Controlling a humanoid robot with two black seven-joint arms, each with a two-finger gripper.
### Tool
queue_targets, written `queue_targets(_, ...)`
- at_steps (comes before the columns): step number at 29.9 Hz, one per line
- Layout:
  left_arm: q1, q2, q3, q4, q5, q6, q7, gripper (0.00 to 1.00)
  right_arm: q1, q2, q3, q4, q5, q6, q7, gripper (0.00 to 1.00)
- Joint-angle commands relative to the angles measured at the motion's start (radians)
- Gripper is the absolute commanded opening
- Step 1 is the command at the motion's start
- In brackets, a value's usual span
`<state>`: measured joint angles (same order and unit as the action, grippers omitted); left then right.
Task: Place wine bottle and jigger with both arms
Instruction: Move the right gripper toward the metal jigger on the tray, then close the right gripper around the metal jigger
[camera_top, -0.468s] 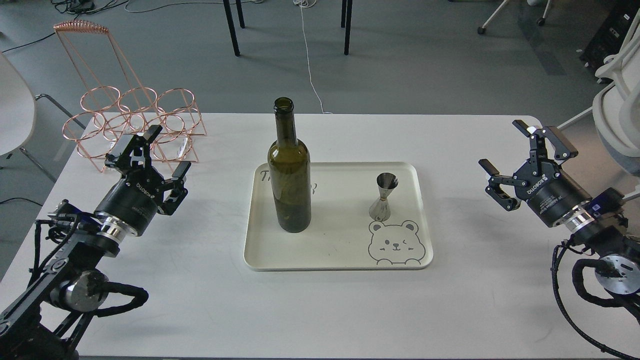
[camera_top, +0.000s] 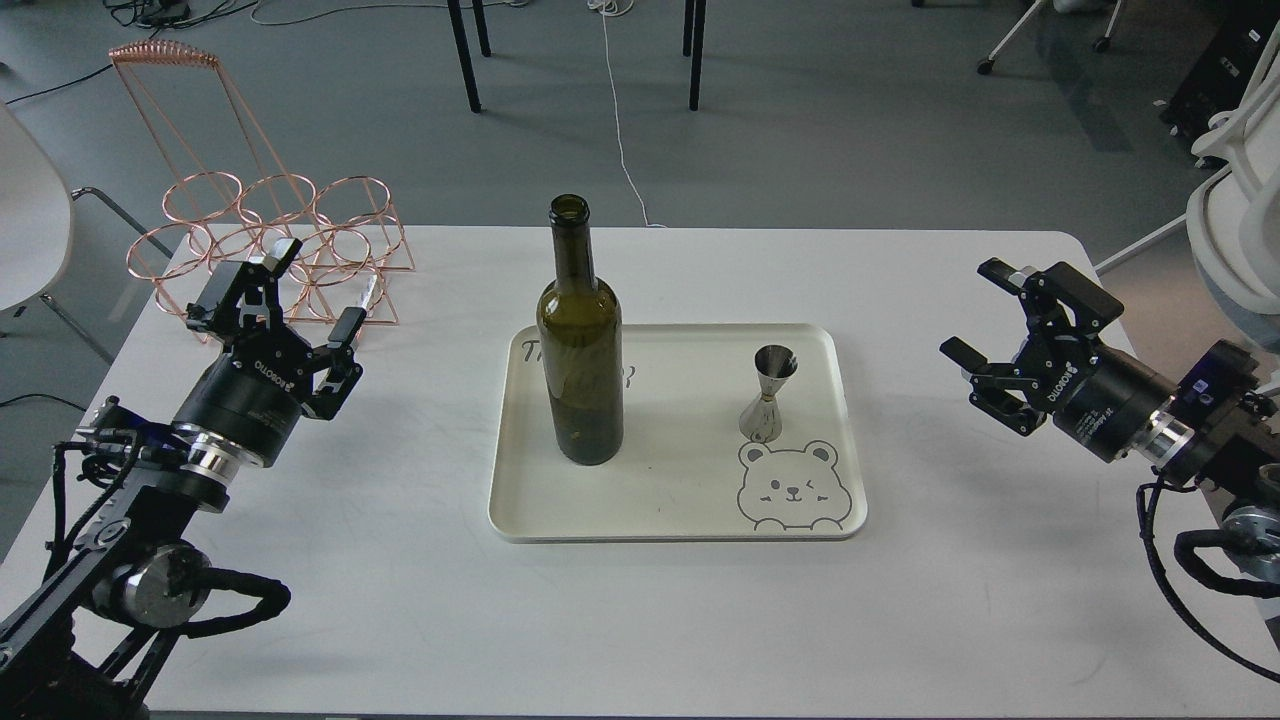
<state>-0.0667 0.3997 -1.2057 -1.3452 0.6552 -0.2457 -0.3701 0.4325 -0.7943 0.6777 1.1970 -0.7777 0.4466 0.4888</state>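
Observation:
The dark olive-green wine bottle (camera_top: 580, 350) stands upright on the left part of the cream tray (camera_top: 676, 500). The small steel jigger (camera_top: 768, 393) stands upright on the tray's right part, above a printed bear. My left gripper (camera_top: 300, 295) is open and empty, hovering over the table far left of the tray, just in front of the copper rack. My right gripper (camera_top: 985, 318) is open and empty, over the table right of the tray, fingers pointing left toward the jigger.
A copper wire bottle rack (camera_top: 270, 245) stands at the table's back left corner. The white table (camera_top: 650, 620) ends at the back near the bottle's neck. A white chair (camera_top: 1240, 190) stands at the right, another at the far left.

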Motion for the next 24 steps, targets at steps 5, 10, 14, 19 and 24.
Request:
queue_targets(5,-0.001,0.011,0.002,-0.002,0.0,0.002,-0.093,0.98,0.009,-0.046,-0.042,0.099,-0.814,-0.385,0.0,0.99)
queue_targets(10,0.002,0.011,0.002,-0.006,0.001,0.0,-0.096,0.98,0.052,0.07,-0.165,0.053,-1.07,-0.696,0.0,0.99)
queue_targets(14,0.002,0.011,0.002,-0.009,0.0,0.002,-0.096,0.98,0.078,0.193,-0.205,-0.089,-1.228,-0.825,0.0,0.99)
queue_targets(19,0.002,0.013,0.002,-0.009,0.0,0.002,-0.096,0.98,0.098,0.318,-0.216,-0.195,-1.304,-0.896,0.0,0.98)
queue_targets(24,0.001,0.011,0.002,-0.009,0.001,0.002,-0.096,0.98,0.14,0.423,-0.256,-0.324,-1.321,-0.922,0.0,0.96)
